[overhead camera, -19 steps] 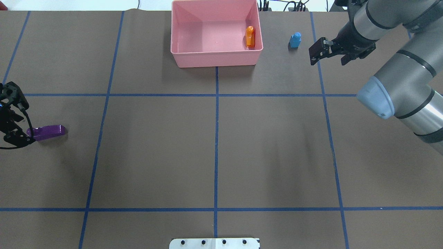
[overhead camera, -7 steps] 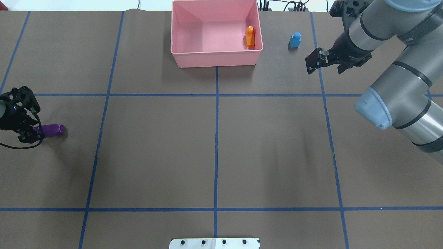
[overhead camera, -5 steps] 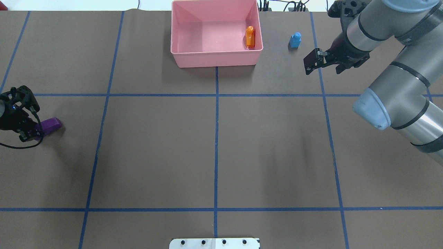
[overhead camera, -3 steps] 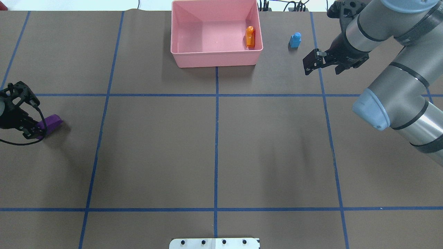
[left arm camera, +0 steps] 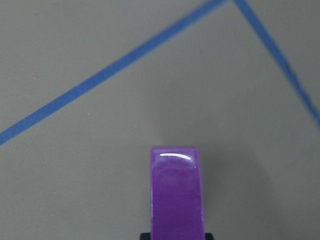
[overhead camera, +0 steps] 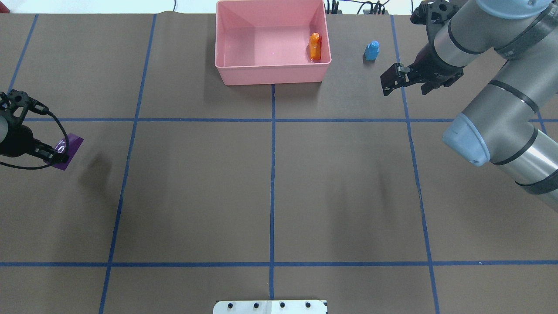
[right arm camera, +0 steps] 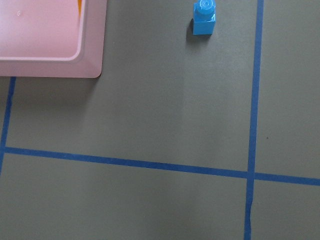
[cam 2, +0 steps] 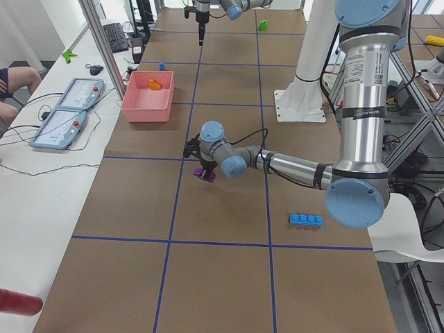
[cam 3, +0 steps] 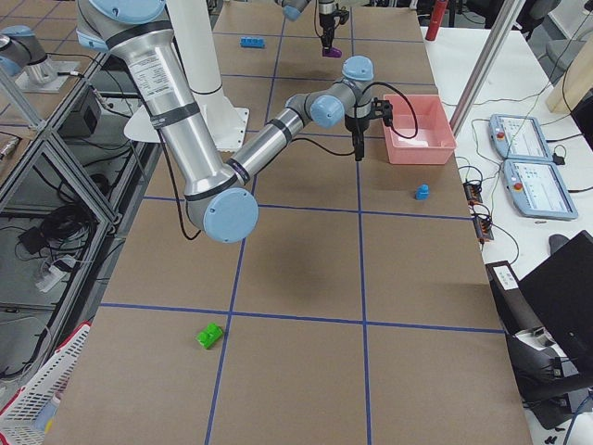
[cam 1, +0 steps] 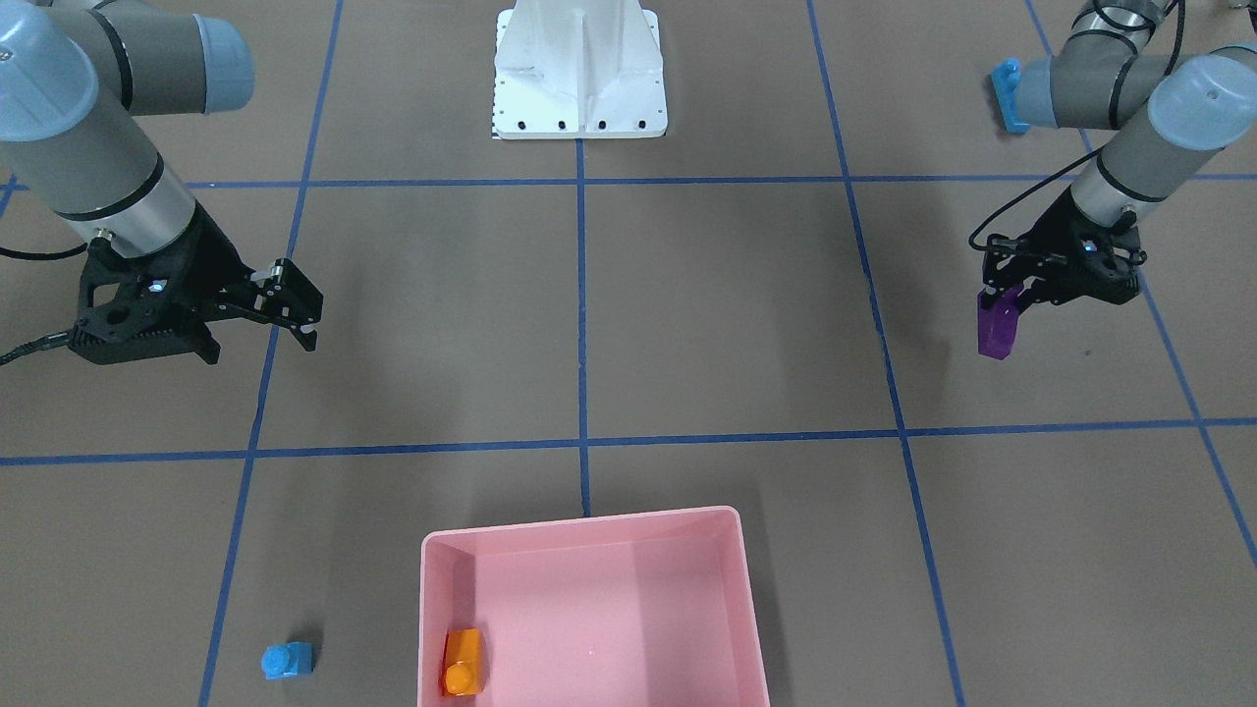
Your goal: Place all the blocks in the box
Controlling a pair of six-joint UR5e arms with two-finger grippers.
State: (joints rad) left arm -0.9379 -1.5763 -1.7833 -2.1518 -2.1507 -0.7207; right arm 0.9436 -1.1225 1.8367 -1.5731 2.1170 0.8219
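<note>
The pink box [overhead camera: 272, 73] [cam 1: 589, 518] stands at the table's far middle, with the orange block [overhead camera: 314, 46] [cam 1: 463, 663] lying inside against one side wall. A tiny blue block [overhead camera: 372, 50] [cam 1: 289, 660] [right arm camera: 204, 17] stands on the table just beside the box. My right gripper [overhead camera: 390, 80] [cam 1: 298, 306] hovers open a short way from it, holding nothing. My left gripper [overhead camera: 54, 152] [cam 1: 1011, 295] is shut on the purple block [overhead camera: 66, 147] [cam 1: 999, 329] [left arm camera: 177, 195], which hangs clear of the table. A long blue block [cam 2: 306, 220] [cam 3: 251, 42] and a green block [cam 3: 210, 336] [cam 2: 263, 25] lie near opposite table ends.
The white robot base [cam 1: 579, 74] stands at the middle of the robot's side. Blue tape lines divide the brown table cover [overhead camera: 196, 187]. Along the far edge are two tablets [cam 2: 66, 111] and cables. A person's knee [cam 2: 10, 76] shows beyond them.
My left gripper closed on the purple block, turned it and lifted it off the table. My right gripper drifted slightly away from the tiny blue block.
</note>
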